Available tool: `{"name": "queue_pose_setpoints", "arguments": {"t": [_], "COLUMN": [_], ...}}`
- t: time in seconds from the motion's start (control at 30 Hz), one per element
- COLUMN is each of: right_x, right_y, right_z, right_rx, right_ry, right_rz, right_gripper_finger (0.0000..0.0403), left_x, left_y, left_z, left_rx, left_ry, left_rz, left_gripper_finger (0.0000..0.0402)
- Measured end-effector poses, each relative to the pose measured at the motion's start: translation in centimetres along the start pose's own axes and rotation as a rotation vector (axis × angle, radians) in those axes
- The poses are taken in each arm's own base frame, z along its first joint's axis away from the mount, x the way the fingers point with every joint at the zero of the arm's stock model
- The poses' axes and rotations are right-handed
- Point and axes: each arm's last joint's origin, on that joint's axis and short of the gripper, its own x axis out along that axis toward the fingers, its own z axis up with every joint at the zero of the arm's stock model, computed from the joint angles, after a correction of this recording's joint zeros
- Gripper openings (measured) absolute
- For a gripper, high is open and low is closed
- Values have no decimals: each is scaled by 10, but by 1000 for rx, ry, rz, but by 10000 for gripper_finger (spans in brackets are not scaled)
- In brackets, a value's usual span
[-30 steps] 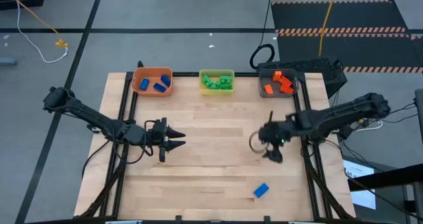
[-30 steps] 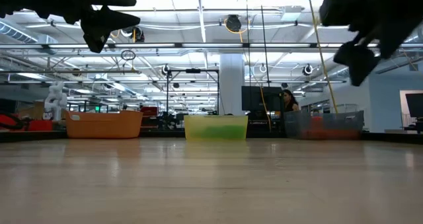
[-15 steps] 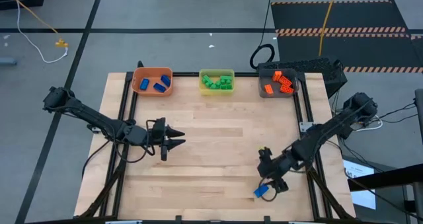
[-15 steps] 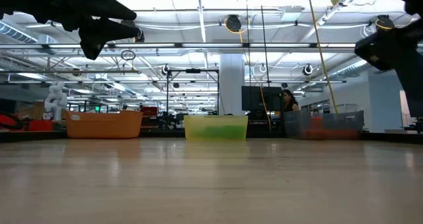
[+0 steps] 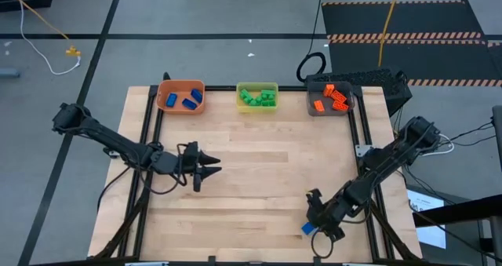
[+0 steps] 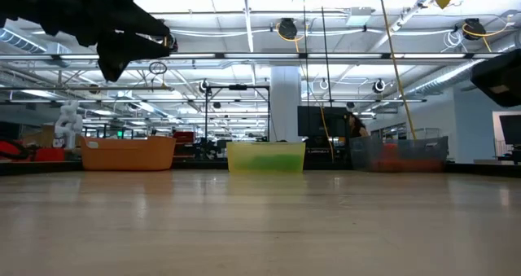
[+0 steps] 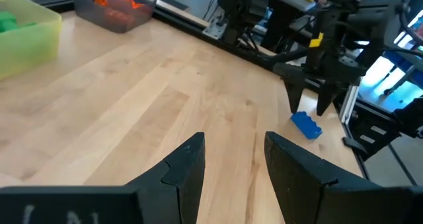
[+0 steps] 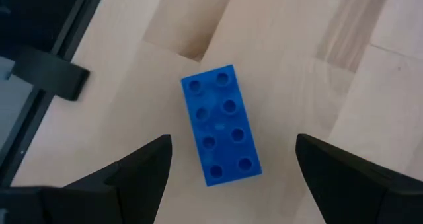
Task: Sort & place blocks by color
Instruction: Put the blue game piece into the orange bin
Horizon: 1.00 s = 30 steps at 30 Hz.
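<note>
Right tool [image 5: 316,225] swung from table middle to near edge — open above blue block [image 8: 220,124].

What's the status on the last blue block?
Right gripper open, fingers either side of blue block, not gripping. Block flat on table. Left gripper open, idle mid-table. Nothing in the way.

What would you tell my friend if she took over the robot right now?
Right gripper: open, straight above the last loose blue block, fingers on either side, not touching it yet.
Left gripper: open, empty, waiting over the table's left middle.
Done: blue blocks in the orange bin, green blocks in the yellow bin, orange blocks in the grey bin.
Left: that one blue block lies near the table's front edge, on the right. Probably lower, grip it, and carry it to the orange bin.
</note>
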Motion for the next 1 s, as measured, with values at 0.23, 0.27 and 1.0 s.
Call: {"name": "queue_pose_setpoints", "arguments": {"t": [0.23, 0.27, 1.0], "right_x": [10, 12, 38], "right_y": [2, 2, -2], "right_z": [-5, -6, -6], "right_rx": [-4, -7, -85], "right_ry": [32, 33, 4], "right_rz": [-54, -70, -236], "right_gripper_finger": [310, 308, 145], "left_x": [2, 2, 2], "left_y": [0, 0, 0], "left_z": [-2, -2, -2], "left_rx": [-16, -17, -22], "left_ry": [4, 3, 4], "left_rz": [3, 2, 2], "left_gripper_finger": [157, 157, 157]}}
